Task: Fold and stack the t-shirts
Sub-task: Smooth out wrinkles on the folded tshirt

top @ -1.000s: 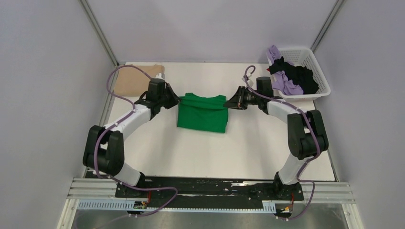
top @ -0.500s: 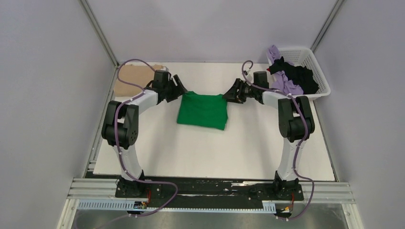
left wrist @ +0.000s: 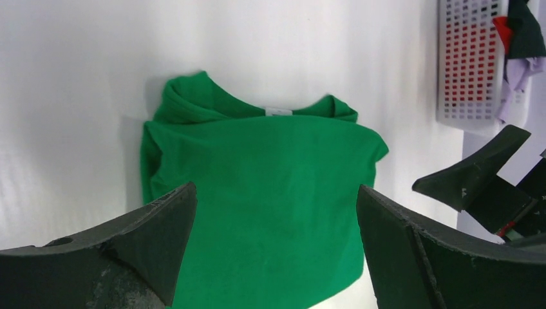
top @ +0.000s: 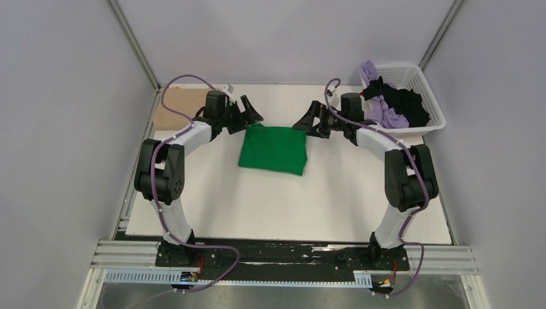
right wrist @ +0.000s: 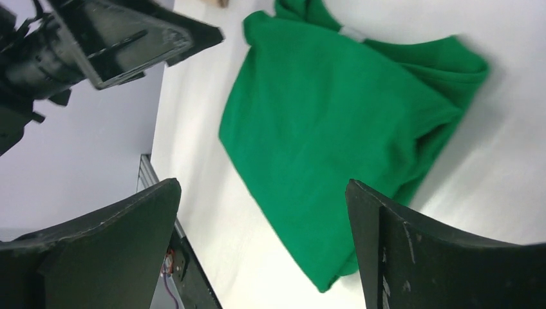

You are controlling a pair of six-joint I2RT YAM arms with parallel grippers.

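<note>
On the counter [top: 290, 206], I am hovering left claw [top: 252, 109] and right claw [top: 304, 116], gaping and empty, beside the green t-shirt [top: 273, 149]: soft, limp, probably best pinched at corners.

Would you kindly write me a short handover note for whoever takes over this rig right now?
Left tool: open, empty, beside the far-left corner of the bright green cotton t-shirt.
Right tool: open, empty, beside its far-right corner.
Things: the green shirt lies folded mid-table. The tan t-shirt lies flat at the far-left corner, partly hidden. The crumpled lilac t-shirt and black t-shirt sit in the white plastic lattice basket.
Done: green shirt folded.
Left: fold the basket shirts, then stack everything.
</note>
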